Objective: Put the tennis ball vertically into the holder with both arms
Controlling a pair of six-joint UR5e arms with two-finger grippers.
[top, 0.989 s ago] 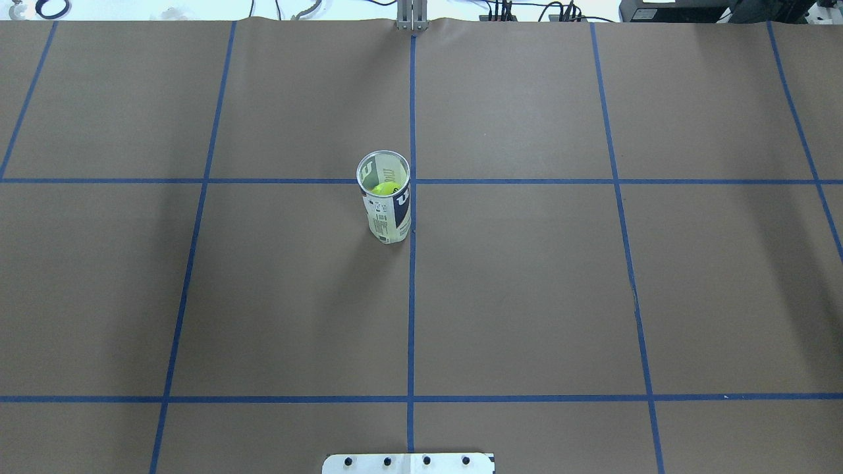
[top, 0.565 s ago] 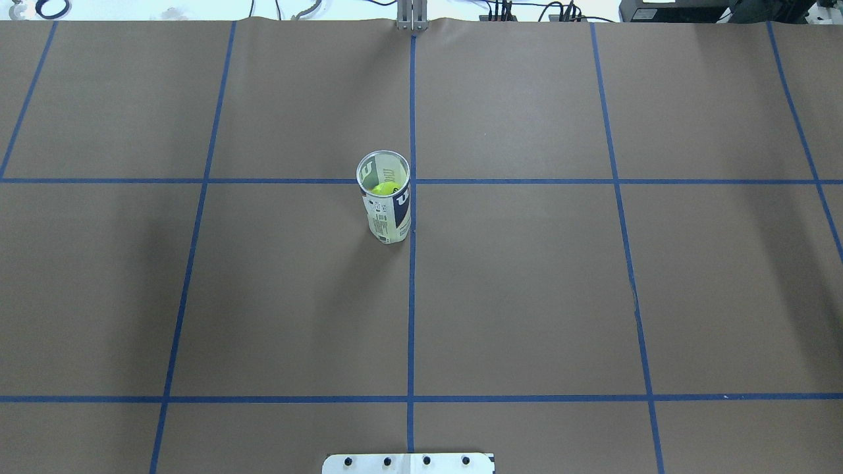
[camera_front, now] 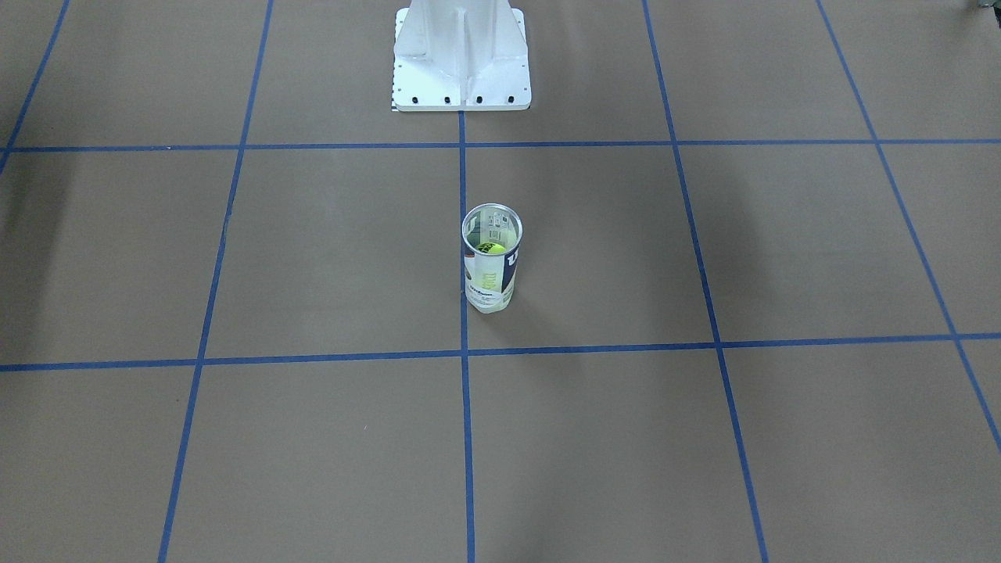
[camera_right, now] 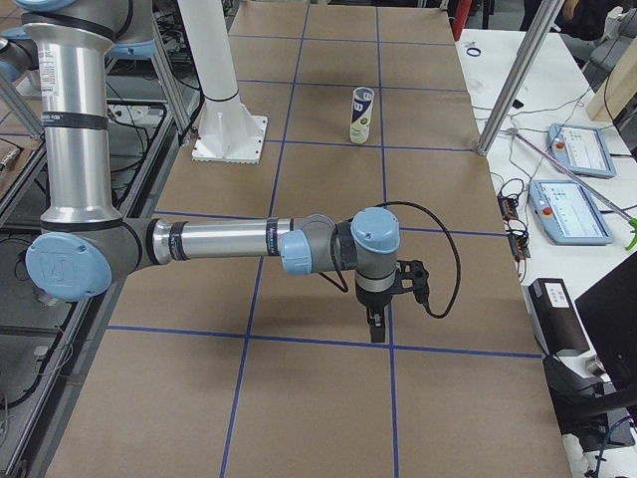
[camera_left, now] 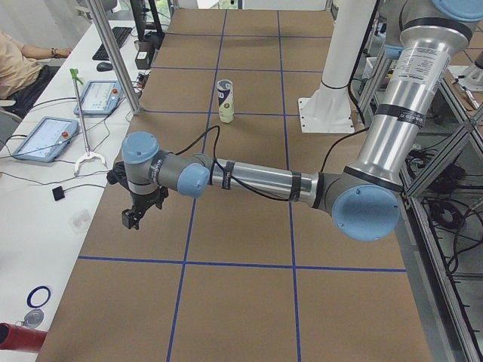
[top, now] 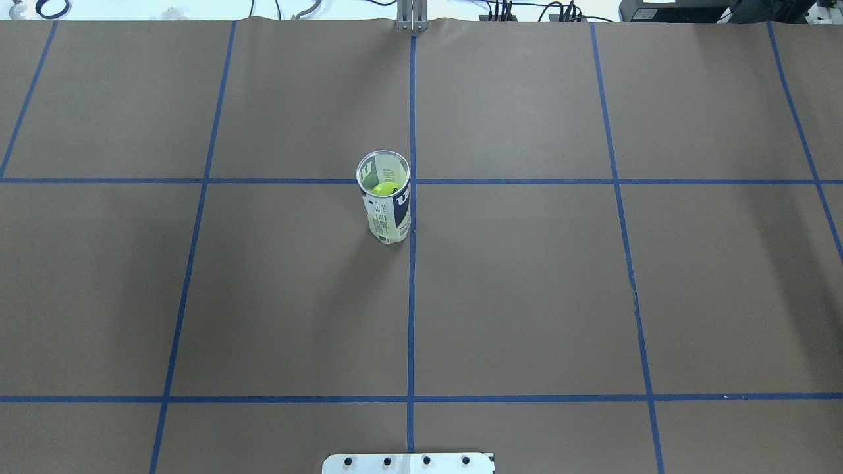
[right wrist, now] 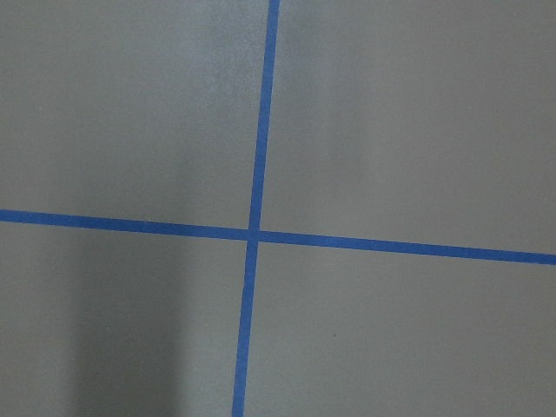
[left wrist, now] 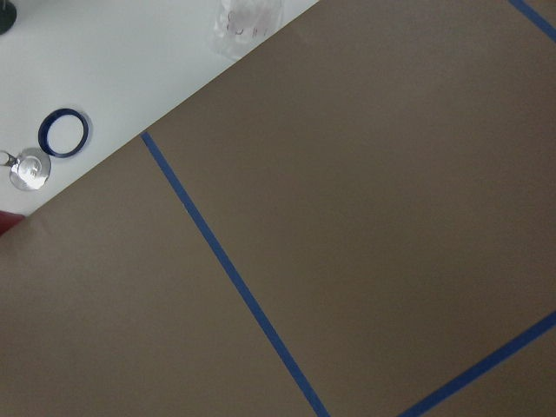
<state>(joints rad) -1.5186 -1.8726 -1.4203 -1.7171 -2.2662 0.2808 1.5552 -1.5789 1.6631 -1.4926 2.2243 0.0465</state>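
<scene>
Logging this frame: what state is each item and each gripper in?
holder: upright, top open, nothing gripping it.
tennis ball: inside the holder.
left gripper: well away from the holder; open.
right gripper: well away from the holder; open.

Silver-grey tubular L arm [camera_left: 256, 181] w/ light-blue joint caps spans brown blue-taped table [camera_left: 241, 309]; its black gripper [camera_left: 133, 220] points down. Clear labelled plastic tube [camera_left: 225, 100] stands upright, well apart, near white pedestal [camera_left: 326, 113].
</scene>
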